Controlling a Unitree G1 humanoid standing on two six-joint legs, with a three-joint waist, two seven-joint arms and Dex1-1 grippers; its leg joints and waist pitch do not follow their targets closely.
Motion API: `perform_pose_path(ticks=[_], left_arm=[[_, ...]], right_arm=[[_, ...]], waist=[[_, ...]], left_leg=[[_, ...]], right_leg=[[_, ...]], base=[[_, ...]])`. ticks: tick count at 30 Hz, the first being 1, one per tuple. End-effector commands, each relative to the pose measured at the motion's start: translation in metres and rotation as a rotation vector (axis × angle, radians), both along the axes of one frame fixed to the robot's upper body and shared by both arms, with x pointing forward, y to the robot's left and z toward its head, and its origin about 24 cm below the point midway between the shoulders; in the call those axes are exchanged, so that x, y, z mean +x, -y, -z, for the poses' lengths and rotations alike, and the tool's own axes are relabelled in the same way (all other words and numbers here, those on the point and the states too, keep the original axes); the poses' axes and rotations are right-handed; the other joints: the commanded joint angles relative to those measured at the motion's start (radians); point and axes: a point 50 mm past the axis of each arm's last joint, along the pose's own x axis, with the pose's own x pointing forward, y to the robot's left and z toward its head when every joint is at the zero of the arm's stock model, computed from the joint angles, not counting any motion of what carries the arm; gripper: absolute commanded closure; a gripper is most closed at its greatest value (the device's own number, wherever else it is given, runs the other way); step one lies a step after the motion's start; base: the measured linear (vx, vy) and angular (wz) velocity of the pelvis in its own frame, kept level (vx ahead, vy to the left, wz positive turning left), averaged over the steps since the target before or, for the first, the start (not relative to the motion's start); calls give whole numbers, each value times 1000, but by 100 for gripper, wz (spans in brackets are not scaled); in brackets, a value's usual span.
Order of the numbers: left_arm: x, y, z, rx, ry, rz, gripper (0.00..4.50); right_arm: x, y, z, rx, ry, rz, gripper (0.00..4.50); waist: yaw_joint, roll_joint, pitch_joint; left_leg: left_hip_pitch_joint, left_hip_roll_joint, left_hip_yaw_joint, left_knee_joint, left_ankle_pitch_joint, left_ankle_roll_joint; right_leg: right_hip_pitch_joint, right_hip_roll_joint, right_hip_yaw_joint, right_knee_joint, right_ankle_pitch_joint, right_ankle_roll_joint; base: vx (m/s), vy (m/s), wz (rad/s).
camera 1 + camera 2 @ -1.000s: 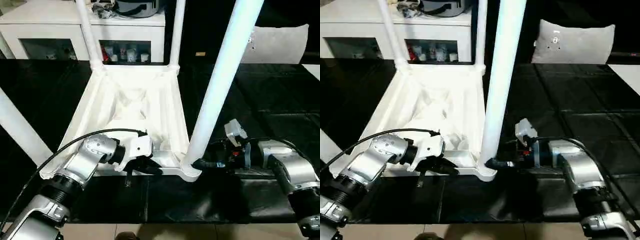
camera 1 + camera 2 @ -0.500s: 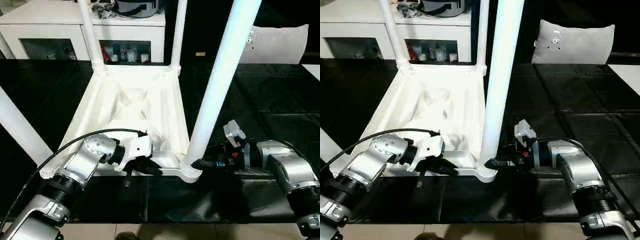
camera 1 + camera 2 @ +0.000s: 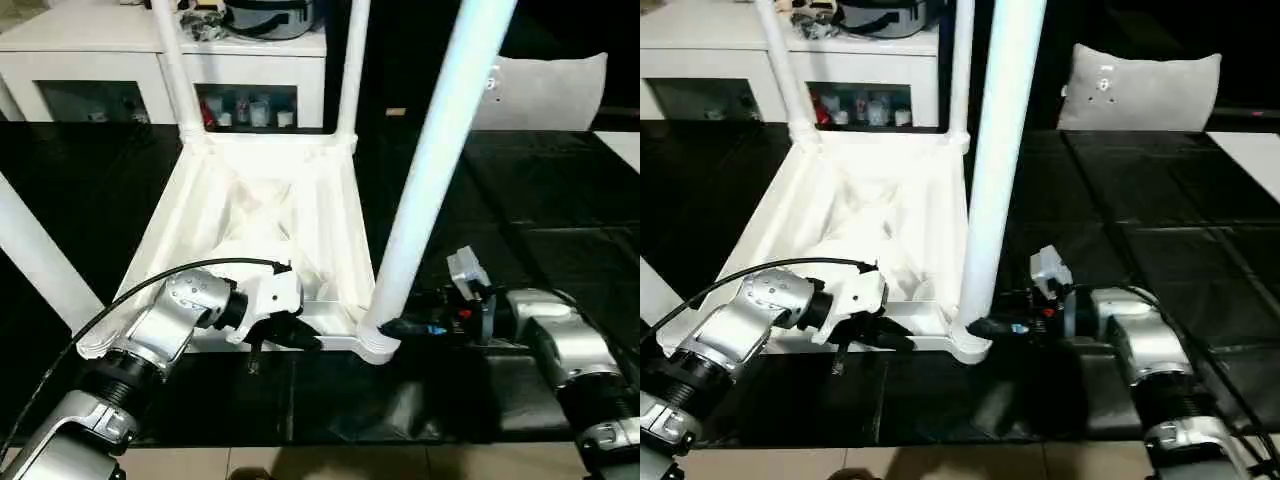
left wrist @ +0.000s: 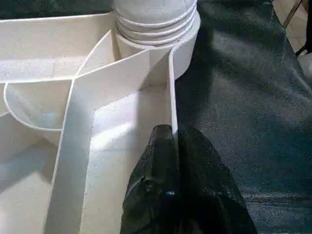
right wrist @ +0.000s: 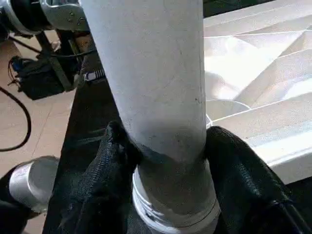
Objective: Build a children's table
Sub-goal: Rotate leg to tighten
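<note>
Table top [image 3: 262, 215] lies upside down on the dark mat [image 3: 520, 210], ribbed underside up. Two far legs stand in the far corner sockets; a third leg [image 3: 30, 260] rises at the near left.

Right gripper [image 5: 163, 146] clasps the fourth leg [image 3: 435, 170] low on its shaft, one finger either side, just above the threaded collar seated in the near-right socket [image 3: 375, 342]. The leg's long axis runs upward, leaning slightly right and far.

Left gripper [image 4: 171, 146] is pinched shut on the thin near rim wall of the top, just left of that socket.

Judgement: the coming move is turning the leg home about its own axis. The right arm is already on it; the left steadies the top.
</note>
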Motion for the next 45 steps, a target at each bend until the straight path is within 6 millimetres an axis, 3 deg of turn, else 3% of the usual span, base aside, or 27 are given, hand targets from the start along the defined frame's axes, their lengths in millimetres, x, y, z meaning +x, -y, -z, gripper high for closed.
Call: perform_pose_path(ticks=[1,4,11,14,20,22,26,27,28,29,30,31,32,35,40,45], left_arm=[[2,12,-14,-45,50,69,450],[1,12,-14,-45,50,68,450],[1,12,-13,-41,51,69,450],[1,11,-14,-40,53,68,450],[2,11,-14,-43,57,54,450],[2,11,-13,-48,64,37,450],[5,8,-13,-54,83,-37,450],[6,5,-13,-60,89,-70,450],[7,4,-12,-62,91,-81,450],[7,3,-12,-65,94,-95,450],[8,1,-12,-78,103,-125,450],[9,0,-13,-88,108,-142,450],[9,0,-14,-94,110,-150,450],[10,-1,-16,-92,131,-164,450],[9,-6,-17,-71,170,-205,450],[5,-9,-18,-97,169,-255,450]], right_arm=[[-2,5,5,-10,-39,20,185],[-1,6,5,-32,-5,25,145],[-3,4,6,-42,14,-8,144],[1,2,-3,6,57,12,144],[10,4,-26,28,86,44,144],[10,8,-29,16,94,76,117],[8,21,-37,-10,134,168,74],[3,29,-41,-6,175,237,74],[0,31,-43,0,174,248,62],[-3,32,-44,8,173,262,62],[-10,35,-49,25,177,301,42],[-13,34,-50,29,181,325,30],[-14,33,-51,30,186,339,22],[-18,28,-45,-43,176,359,10],[-26,18,-44,-30,147,382,4],[-31,4,-40,-5,144,379,4]], waist=[[-8,-5,-64],[-9,-8,-67],[-6,-7,-70],[-6,-8,-69],[-7,-9,-67],[-7,-9,-67],[-5,-18,-66],[-4,-11,-66],[-5,-13,-67],[-5,-6,-67],[-7,-10,-68],[-7,-6,-69],[-9,-9,-70],[-20,-8,-66],[-25,-5,-64],[-27,-12,-61]], left_leg=[[10,33,-7,-72,-272,43],[6,34,-8,-72,-264,43],[3,35,-5,-70,-225,59],[3,36,-5,-71,-225,60],[5,35,-6,-73,-237,53],[5,34,-5,-72,-240,49],[4,32,-4,-72,-218,45],[3,33,-6,-73,-219,45],[3,32,-5,-72,-218,46],[3,31,-7,-72,-220,44],[0,31,-7,-74,-207,47],[-1,30,-8,-74,-203,49],[-2,30,-8,-74,-203,49],[-2,23,-7,-74,-219,43],[1,26,-10,-77,-245,41],[0,25,-10,-79,-246,41]], right_leg=[[48,-71,52,-86,-482,-100],[50,-72,55,-80,-456,-105],[52,-71,59,-70,-393,-131],[52,-71,60,-68,-383,-138],[51,-71,59,-74,-420,-117],[50,-72,59,-76,-434,-111],[51,-72,60,-78,-446,-86],[52,-74,61,-80,-447,-80],[51,-74,61,-80,-442,-77],[51,-73,59,-79,-437,-79],[54,-68,61,-78,-400,-76],[56,-68,60,-76,-389,-78],[56,-68,59,-75,-381,-79],[54,-67,53,-84,-429,-69],[51,-68,52,-90,-454,-59],[50,-72,53,-91,-473,-50]], base=[[0,0,0],[0,0,0],[0,0,0],[0,0,0],[0,0,0],[0,0,0],[0,0,0],[0,0,0],[0,0,0],[0,0,0],[0,0,0],[0,0,0],[0,0,0],[0,0,0],[0,0,0],[0,0,0]])
